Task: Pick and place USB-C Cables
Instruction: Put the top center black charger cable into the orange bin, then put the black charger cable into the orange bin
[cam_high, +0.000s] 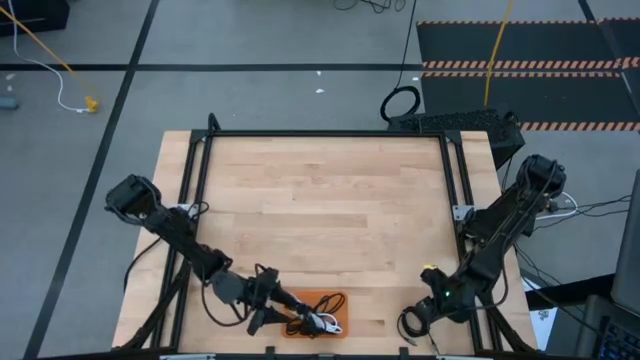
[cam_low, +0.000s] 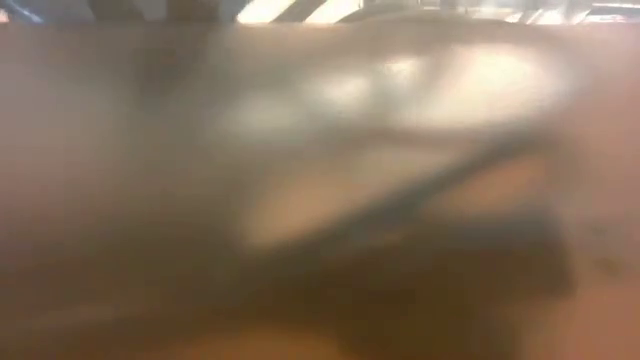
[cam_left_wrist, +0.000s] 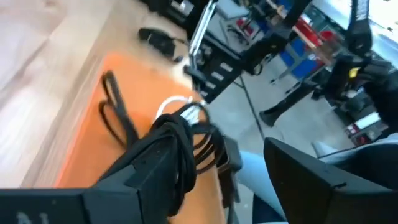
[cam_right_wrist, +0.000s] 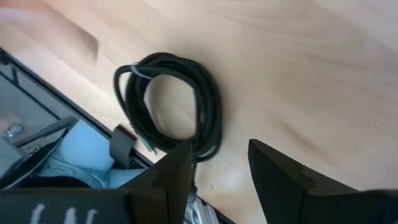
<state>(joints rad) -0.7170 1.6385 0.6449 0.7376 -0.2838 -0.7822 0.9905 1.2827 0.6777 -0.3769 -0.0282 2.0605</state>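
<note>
An orange tray (cam_high: 322, 300) lies at the table's near edge, with black cable bundles and a white one (cam_high: 325, 320) on it. My left gripper (cam_high: 268, 303) is open and well above the tray's left end. In the left wrist view (cam_left_wrist: 221, 140) a black bundle (cam_left_wrist: 186, 146) lies by one finger, a thin black loop (cam_left_wrist: 115, 106) lies flat on the tray (cam_left_wrist: 87, 143), and the white cable (cam_left_wrist: 177, 102) lies behind. My right gripper (cam_high: 416, 318) is open over a black cable coil (cam_right_wrist: 168, 102) that lies flat on the wood near the table's near edge. My left gripper has the black bundle (cam_left_wrist: 193, 158) draped along the inner side of one finger (cam_left_wrist: 149, 165); I cannot tell whether the bundle rests on it or on the tray. My right gripper has one finger (cam_right_wrist: 180, 165) in front of the coil's rim (cam_right_wrist: 208, 146); whether they touch I cannot tell.
The black frame rails (cam_high: 320, 133) run round the table top. A larger black cable ring (cam_high: 400, 103) lies on the floor beyond the far edge. The wood's middle (cam_high: 320, 210) is bare. The low view is fully blurred.
</note>
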